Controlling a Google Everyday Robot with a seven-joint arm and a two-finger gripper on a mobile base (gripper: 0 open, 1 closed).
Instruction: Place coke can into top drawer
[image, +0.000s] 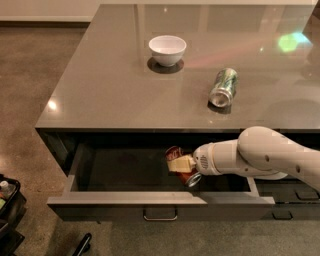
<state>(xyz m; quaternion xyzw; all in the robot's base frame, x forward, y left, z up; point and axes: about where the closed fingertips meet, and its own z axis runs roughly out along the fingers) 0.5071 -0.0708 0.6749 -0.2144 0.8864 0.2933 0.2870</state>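
The top drawer (125, 198) is pulled open below the grey counter, with a small loop handle (160, 216) on its front. My gripper (181, 165) reaches in from the right on a white arm and is shut on the red coke can (176, 154). The can is tilted, one silver end (193, 180) pointing down to the right, and it hangs inside the drawer's opening right of the middle. I cannot tell whether the can touches the drawer floor.
A white bowl (167, 49) stands on the counter (100, 95) at the back. A green and silver can (223, 87) lies on its side to the right. Narrower dark drawers (292, 197) sit at the lower right. A dark bin (7, 210) is on the floor at left.
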